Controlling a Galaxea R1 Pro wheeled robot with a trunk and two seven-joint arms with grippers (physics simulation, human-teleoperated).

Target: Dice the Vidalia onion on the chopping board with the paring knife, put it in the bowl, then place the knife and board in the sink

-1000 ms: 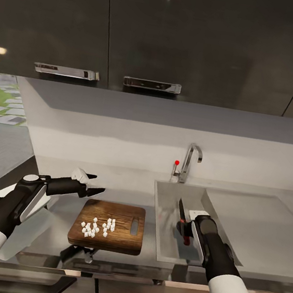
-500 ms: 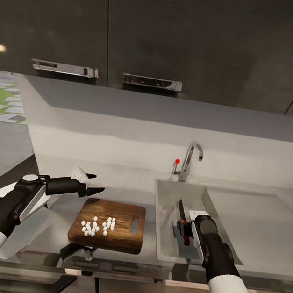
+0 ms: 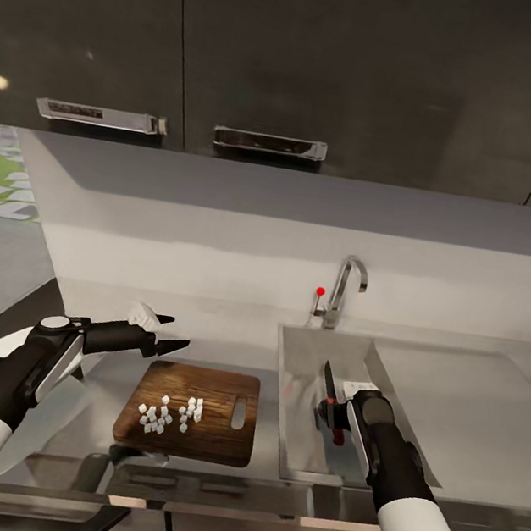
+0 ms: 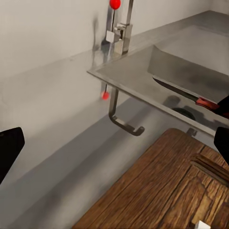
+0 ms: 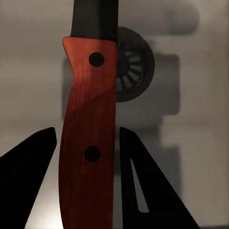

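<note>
In the head view, the right gripper [image 3: 338, 416] is seen over the sink [image 3: 299, 408] with the knife [image 3: 330, 400] between its fingers, blade pointing away toward the tap [image 3: 341, 292]. The left gripper [image 3: 171, 332] is spread open above the board [image 3: 208, 424], whose long axis runs left to right, slot toward the sink.

In the left wrist view, the board [image 4: 162, 195] and the knife [image 4: 186, 95] are shown.

In the right wrist view, the red handle [image 5: 88, 138] is seen lengthwise between the fingers, gaps showing on both sides, over the drain [image 5: 133, 71].
</note>
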